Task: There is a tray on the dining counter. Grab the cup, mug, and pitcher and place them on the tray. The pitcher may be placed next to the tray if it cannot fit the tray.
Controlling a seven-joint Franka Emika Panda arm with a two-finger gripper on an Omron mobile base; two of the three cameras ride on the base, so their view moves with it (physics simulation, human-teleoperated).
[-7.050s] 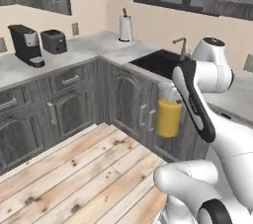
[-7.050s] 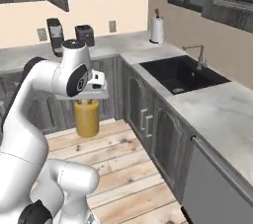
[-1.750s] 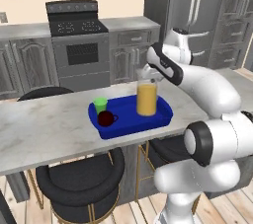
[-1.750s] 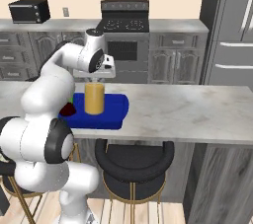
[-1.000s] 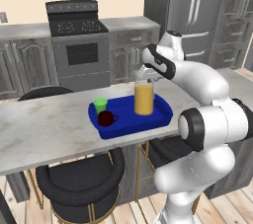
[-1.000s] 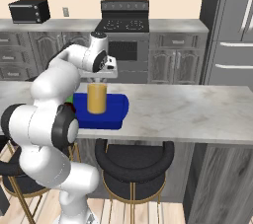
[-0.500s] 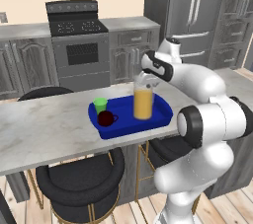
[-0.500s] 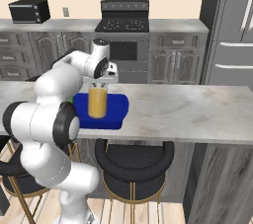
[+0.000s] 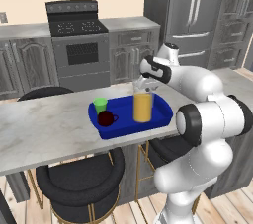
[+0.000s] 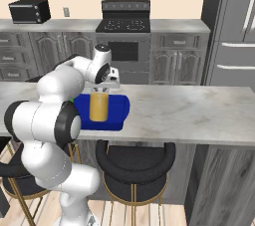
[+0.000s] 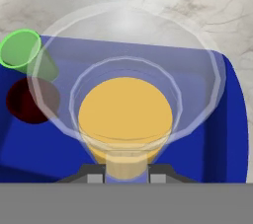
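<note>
Item: pitcher (image 9: 143, 107), upright, long axis vertical, directly beneath the tool (image 9: 144, 86), which stays narrowly closed on its handle, standing in the tray (image 9: 160, 118) right of centre frame, cup (image 9: 100, 104) and mug (image 9: 105, 118) to its left.

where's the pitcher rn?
In the left base view the pitcher stands in the right half of the blue tray on the dining counter, right of the mug and cup.
</note>
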